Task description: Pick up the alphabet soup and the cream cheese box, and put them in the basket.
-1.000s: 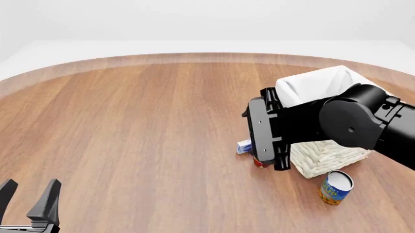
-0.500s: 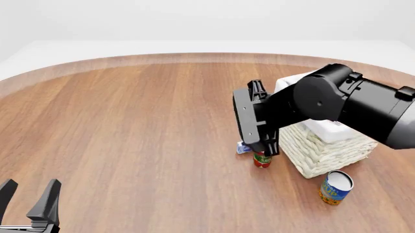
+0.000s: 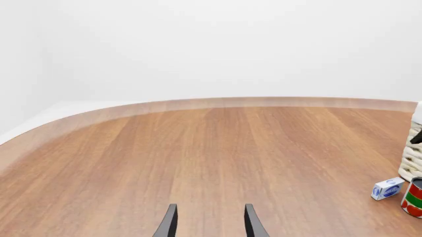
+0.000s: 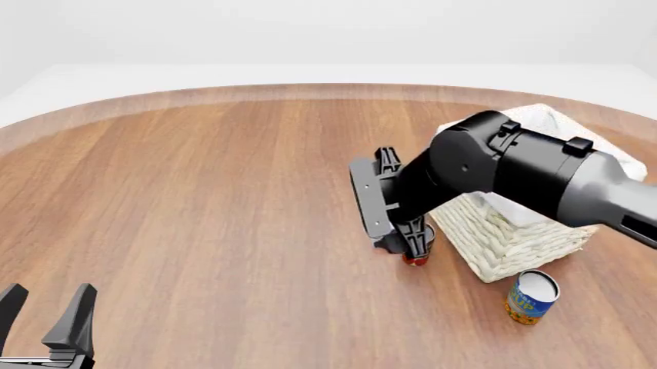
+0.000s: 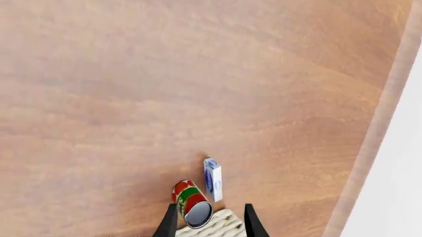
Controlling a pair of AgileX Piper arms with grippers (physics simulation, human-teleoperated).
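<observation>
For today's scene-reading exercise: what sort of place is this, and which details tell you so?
Probably a simulated tabletop test scene, not a real room: a bare round wooden table against blank white walls, with only a basket, two cans and a small box laid out.

The right arm (image 4: 534, 173) is showing as glossy black, rounded housings fading to grey toward its far end, with small black clips on top. The left gripper (image 4: 46, 317) is showing two matte black, wedge-shaped fingers.
</observation>
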